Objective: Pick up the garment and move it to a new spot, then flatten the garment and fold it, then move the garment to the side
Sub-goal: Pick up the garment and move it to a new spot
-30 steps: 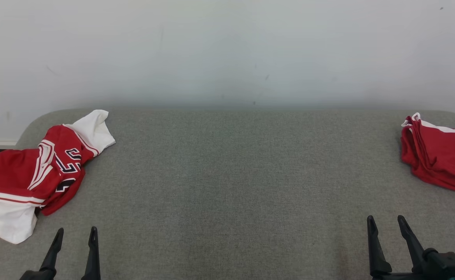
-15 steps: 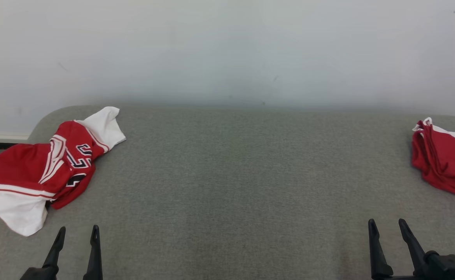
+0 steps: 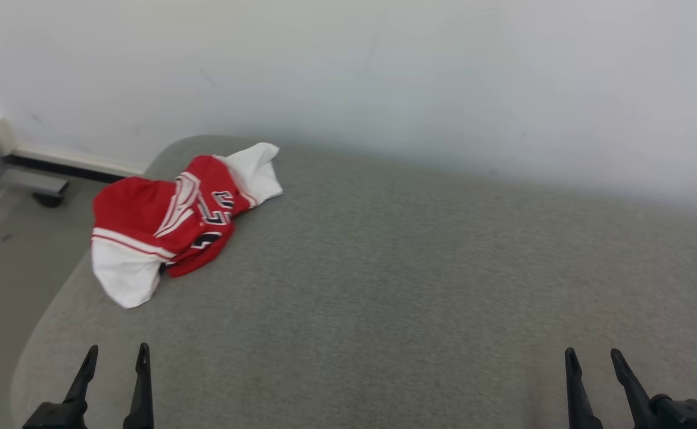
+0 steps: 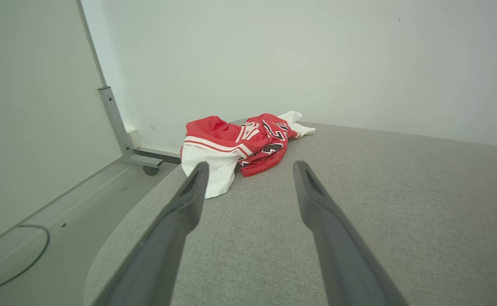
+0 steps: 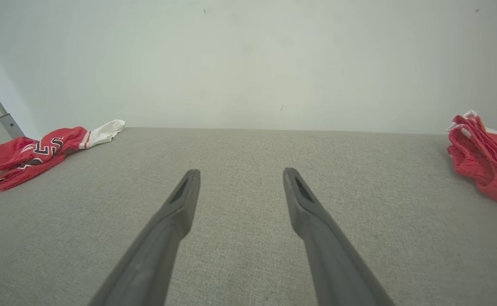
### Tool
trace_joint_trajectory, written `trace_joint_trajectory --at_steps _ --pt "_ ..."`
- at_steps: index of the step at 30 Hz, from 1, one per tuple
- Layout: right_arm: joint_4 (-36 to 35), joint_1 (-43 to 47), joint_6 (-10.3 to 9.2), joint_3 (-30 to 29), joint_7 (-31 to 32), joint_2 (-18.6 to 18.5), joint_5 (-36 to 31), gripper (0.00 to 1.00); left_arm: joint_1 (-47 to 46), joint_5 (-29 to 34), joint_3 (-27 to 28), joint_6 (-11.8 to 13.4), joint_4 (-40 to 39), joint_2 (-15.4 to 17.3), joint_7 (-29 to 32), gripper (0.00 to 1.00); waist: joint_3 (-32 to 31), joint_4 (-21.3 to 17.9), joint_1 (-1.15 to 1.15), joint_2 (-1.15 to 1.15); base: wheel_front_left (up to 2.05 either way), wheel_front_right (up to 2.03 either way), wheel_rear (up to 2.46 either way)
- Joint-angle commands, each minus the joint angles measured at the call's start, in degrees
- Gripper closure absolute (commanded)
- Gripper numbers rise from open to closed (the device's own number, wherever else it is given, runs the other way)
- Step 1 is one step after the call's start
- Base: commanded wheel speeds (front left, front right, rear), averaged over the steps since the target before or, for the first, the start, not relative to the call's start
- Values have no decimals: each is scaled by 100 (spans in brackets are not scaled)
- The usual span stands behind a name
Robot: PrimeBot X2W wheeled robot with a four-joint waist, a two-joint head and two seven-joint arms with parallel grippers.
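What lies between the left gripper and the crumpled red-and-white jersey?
Nothing but bare grey fabric tabletop lies between the open left gripper and the crumpled red-and-white jersey, as the head and left wrist views show.

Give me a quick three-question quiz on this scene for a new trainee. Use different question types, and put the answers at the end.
1. Fill in: the jaws of the left gripper and right gripper stand ____, holding nothing.
2. Which gripper is nearer the crumpled jersey? A. right B. left C. both equally
3. True or false: the crumpled jersey lies neatly folded on the grey table.
Key: 1 open; 2 B; 3 false.
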Motion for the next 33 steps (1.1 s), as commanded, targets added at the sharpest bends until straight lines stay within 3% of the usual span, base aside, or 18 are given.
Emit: trace_joint_trajectory --at_steps 1,11,27,33 --pt "24 -3 -14 3 -18 5 4 0 -30 -12 17 19 0 31 22 0 -14 587 0 0 0 0 0" --pt "122 -98 -14 160 14 6 30 0 71 -131 123 128 -15 123 48 0 1 1339 0 0 0 0 0" --pt "132 -168 -14 176 29 2 -27 0 -48 -347 244 243 -17 194 68 0 112 1371 0 0 0 0 0" --pt "-62 -344 -14 -48 98 1 -235 0 -880 -548 301 144 10 341 171 0 437 951 0 0 0 0 0"
